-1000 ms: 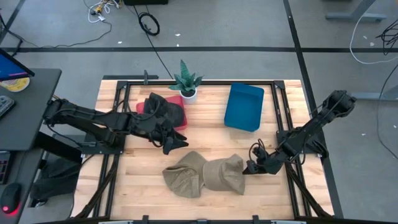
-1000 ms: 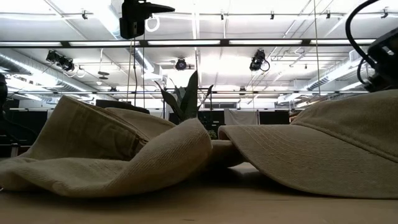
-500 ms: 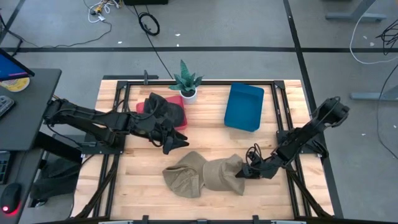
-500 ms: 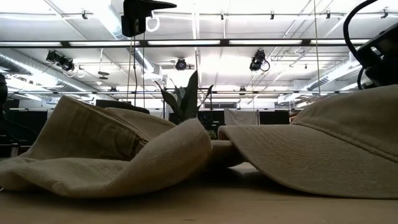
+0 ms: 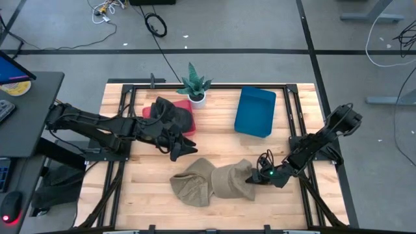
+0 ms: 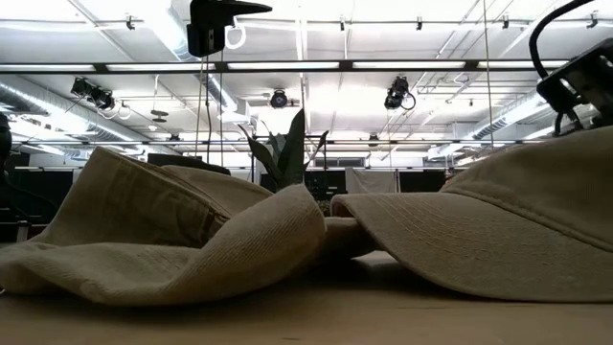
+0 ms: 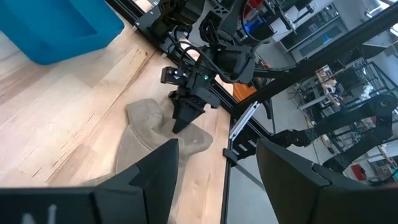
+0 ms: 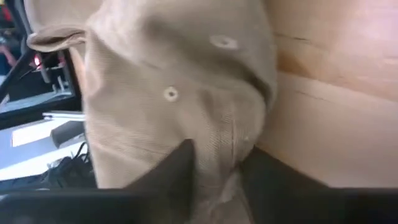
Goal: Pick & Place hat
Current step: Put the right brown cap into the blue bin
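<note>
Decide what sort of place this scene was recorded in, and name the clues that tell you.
Probably a robotics lab or workshop: a wooden table in a metal frame, cables across the concrete floor, and rows of ceiling lights over workbenches behind.

left claw: raised mid-table, fingers apart | right claw: low, fingers pinched together
</note>
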